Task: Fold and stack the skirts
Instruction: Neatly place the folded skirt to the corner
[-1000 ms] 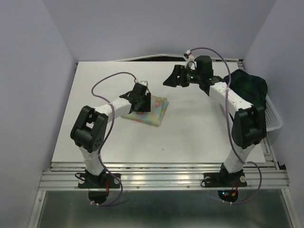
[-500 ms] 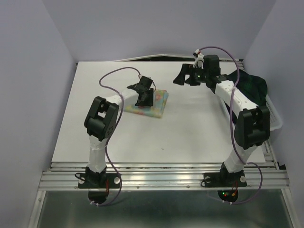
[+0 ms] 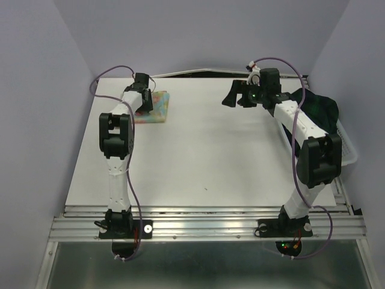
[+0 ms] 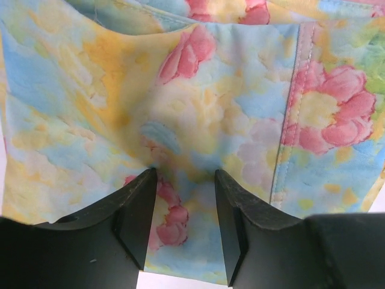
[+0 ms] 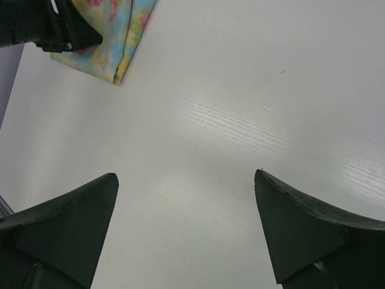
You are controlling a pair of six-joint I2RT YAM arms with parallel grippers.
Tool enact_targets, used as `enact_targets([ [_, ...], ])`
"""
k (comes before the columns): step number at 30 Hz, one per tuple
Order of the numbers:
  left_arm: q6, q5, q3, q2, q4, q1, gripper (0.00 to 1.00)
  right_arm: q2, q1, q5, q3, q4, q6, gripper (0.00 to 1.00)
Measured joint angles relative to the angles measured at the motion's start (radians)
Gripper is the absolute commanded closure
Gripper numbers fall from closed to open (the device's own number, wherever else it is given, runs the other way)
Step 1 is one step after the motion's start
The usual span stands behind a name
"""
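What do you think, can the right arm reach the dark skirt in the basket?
Probably yes: the dark skirt lies uncovered in the basket beside it, and the right gripper is open.

Both arms reach far across the tabletop.
Left claw is down on the floral skirt; right claw hangs spread, the plaid skirt heaped behind it.

Robot lab test cell

A bare white tabletop is boxed in by plain lavender panels on three sides. Along its near edge, slotted aluminium rails carry the left arm and the right arm. Purple cables loop loosely along both arms, and a white mesh basket sits at the right edge.
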Motion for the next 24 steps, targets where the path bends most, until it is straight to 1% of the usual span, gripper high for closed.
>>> enact_targets([
  [5, 0.142, -0.002, 0.159, 0.085, -0.074, 0.064, 0.46, 0.000, 0.000, 0.000, 0.000, -0.008, -0.006, 0.00],
  [8, 0.214, 0.010, 0.238, 0.132, -0.085, 0.096, 0.46, 0.000, 0.000, 0.000, 0.000, -0.014, -0.006, 0.00],
  [12, 0.298, 0.014, 0.259, 0.150, -0.066, 0.141, 0.46, 0.000, 0.000, 0.000, -0.002, -0.014, -0.009, 0.00],
  [19, 0.340, 0.012, 0.308, 0.183, -0.040, 0.173, 0.46, 0.000, 0.000, 0.000, -0.010, -0.015, -0.011, 0.00],
  [24, 0.291, 0.045, 0.379, 0.228, -0.034, 0.173, 0.46, 0.000, 0.000, 0.000, -0.020, -0.015, -0.011, 0.00],
])
